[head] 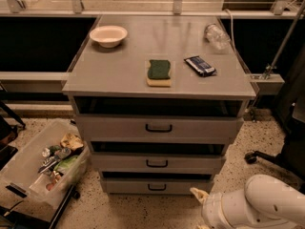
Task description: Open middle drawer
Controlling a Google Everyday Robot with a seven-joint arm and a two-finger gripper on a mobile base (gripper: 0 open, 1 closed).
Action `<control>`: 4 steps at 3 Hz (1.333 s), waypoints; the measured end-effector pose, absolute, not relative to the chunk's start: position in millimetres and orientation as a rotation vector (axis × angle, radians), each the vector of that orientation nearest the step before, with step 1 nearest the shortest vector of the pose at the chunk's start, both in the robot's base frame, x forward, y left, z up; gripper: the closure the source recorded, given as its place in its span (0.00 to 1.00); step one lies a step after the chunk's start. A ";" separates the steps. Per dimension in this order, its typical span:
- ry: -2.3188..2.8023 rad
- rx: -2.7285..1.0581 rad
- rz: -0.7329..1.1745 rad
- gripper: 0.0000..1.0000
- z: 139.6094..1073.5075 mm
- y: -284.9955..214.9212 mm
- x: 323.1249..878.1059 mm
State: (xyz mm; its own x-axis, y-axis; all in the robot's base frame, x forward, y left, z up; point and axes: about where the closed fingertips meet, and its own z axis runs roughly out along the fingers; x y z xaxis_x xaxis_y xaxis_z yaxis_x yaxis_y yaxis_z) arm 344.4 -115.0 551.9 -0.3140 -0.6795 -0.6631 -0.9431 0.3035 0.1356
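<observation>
The grey cabinet has three drawers, one above the other. The middle drawer (157,163) is the second grey front, with a small black loop handle (157,164) at its centre. The top drawer (158,128) is above it and the bottom drawer (155,186) below it. All three fronts stand a little forward of the cabinet, with dark gaps above them. My gripper (199,193) shows as cream fingertips at the end of the white arm (252,206), low at the right, beside the bottom drawer's right end and well below and right of the middle handle.
On the cabinet top (119,70) lie a white bowl (108,35), a green-and-yellow sponge (158,72), a dark snack packet (200,66) and a clear plastic bottle (217,35). A clear bin of trash (43,166) stands on the floor at the left. A chair base (267,159) is at the right.
</observation>
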 end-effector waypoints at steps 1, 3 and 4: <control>2.157 -1.383 0.622 0.00 550.7 -118.8 371.6; 2.139 -1.373 0.626 0.00 546.3 -128.3 388.9; 2.180 -1.400 0.517 0.00 547.4 -149.0 434.3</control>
